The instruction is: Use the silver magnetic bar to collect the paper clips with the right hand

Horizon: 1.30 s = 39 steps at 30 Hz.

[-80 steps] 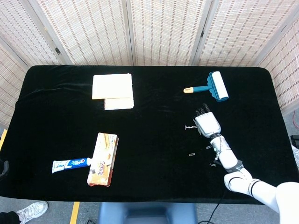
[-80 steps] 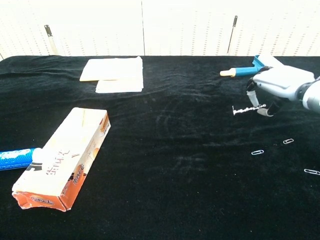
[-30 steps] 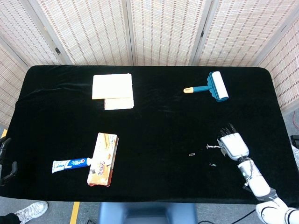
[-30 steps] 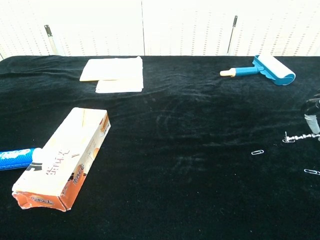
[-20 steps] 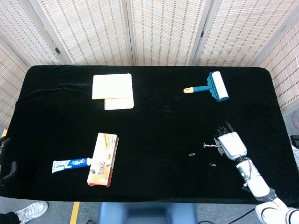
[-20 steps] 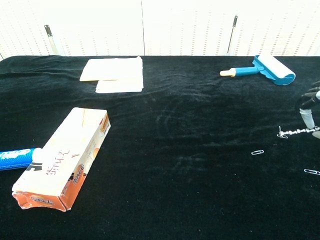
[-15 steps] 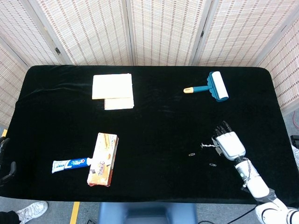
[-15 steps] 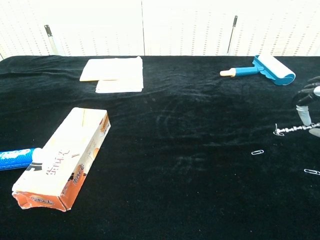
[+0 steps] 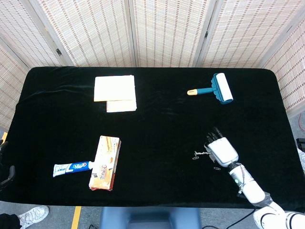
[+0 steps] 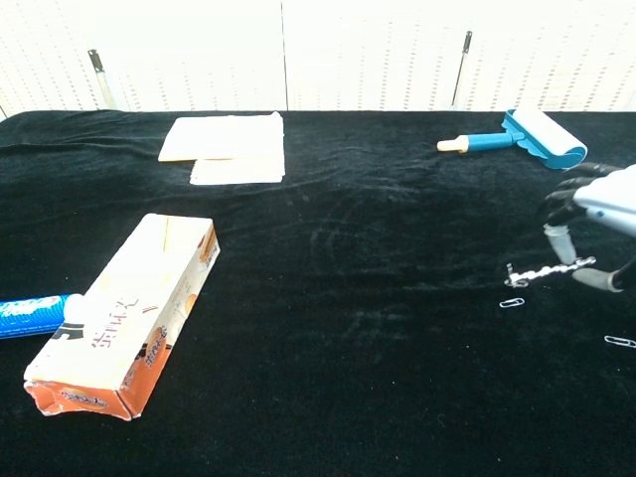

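Note:
My right hand point(image 9: 220, 150) point(image 10: 599, 212) pinches the silver magnetic bar point(image 9: 201, 153) point(image 10: 542, 271), which sticks out level to the left, just above the black cloth. A paper clip hangs on the bar's left tip. One loose paper clip point(image 9: 195, 158) point(image 10: 513, 302) lies on the cloth directly below that tip, a small gap apart. A second loose paper clip point(image 9: 217, 168) point(image 10: 619, 341) lies nearer the front edge, under the wrist in the head view. My left hand shows only at the left edge of the head view.
A blue lint roller point(image 9: 217, 89) point(image 10: 528, 134) lies at the back right. Cream notepads point(image 9: 115, 92) point(image 10: 229, 144) sit at the back left. A torn carton point(image 9: 105, 162) point(image 10: 129, 318) and a toothpaste tube point(image 9: 71, 168) point(image 10: 30, 315) lie at the front left.
My right hand has carried the bar leftward from near the table's right side, so its tip now hangs just above the left loose clip. Both loose clips have stayed put.

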Available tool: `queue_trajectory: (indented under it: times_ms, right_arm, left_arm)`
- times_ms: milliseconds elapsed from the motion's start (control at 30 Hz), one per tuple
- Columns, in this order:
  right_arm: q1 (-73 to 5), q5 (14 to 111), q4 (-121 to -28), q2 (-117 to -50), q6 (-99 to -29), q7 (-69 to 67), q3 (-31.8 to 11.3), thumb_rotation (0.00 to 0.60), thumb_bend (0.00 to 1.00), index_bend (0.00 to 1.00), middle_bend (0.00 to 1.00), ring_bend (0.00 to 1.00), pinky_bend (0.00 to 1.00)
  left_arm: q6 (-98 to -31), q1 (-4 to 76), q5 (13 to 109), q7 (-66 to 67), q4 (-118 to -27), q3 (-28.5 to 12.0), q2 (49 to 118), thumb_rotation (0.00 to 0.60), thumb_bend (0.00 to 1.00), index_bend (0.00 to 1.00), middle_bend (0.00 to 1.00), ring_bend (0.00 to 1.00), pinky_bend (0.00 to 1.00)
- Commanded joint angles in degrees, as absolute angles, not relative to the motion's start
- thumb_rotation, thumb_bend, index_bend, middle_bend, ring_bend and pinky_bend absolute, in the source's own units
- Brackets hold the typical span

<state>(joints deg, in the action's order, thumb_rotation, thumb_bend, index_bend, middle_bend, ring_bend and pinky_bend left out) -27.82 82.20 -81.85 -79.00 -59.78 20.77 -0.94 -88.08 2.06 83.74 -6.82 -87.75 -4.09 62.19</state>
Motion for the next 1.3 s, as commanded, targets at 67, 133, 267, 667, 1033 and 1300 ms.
queue_trajectory:
  times_ms: [67, 133, 267, 667, 1033, 1300]
  right_arm:
    - [-28.19, 82.05, -82.09, -79.66, -59.14, 21.88, -0.71, 0.6, 0.47, 1.0, 0.29, 0.16, 0.0]
    - [-28.19, 81.96, -82.25, -79.77, -59.02, 22.29, -0.58, 0.6, 0.47, 1.0, 0.29, 0.16, 0.0]
    - [-28.04, 81.63, -82.55, -79.76, -58.88, 23.44, -0.27, 0.6, 0.47, 1.0, 0.29, 0.16, 0.0]
    - [-28.19, 80.35, -82.36, -80.29, -58.22, 25.34, -0.28, 0.6, 0.47, 1.0, 0.29, 0.16, 0.0]
    - [-27.23, 81.46, -83.88, -78.28, -61.25, 23.23, -0.77, 0.6, 0.47, 1.0, 0.29, 0.16, 0.0]
    - [-27.03, 81.14, -83.2, -77.98, -62.24, 21.98, -1.7, 0.6, 0.47, 1.0, 0.29, 0.16, 0.0]
  left_arm:
    - [-88.49, 1.82, 83.87, -7.38, -87.65, -4.09, 62.02, 0.6, 0.57, 0.0, 0.08, 0.09, 0.06]
    - [-88.69, 1.72, 83.96, -7.68, -87.59, -4.09, 61.94, 0.6, 0.57, 0.0, 0.08, 0.09, 0.06]
    - [-89.0, 1.56, 84.12, -8.1, -87.49, -4.08, 61.82, 0.6, 0.57, 0.0, 0.08, 0.09, 0.06]
    - [-89.28, 1.41, 84.28, -8.4, -87.34, -4.1, 61.78, 0.6, 0.57, 0.0, 0.08, 0.09, 0.06]
    - [-89.31, 1.4, 84.38, -8.05, -87.41, -4.08, 61.89, 0.6, 0.57, 0.0, 0.08, 0.09, 0.06]
    - [-89.26, 1.43, 84.44, -7.86, -87.37, -4.06, 61.96, 0.6, 0.57, 0.0, 0.08, 0.09, 0.06]
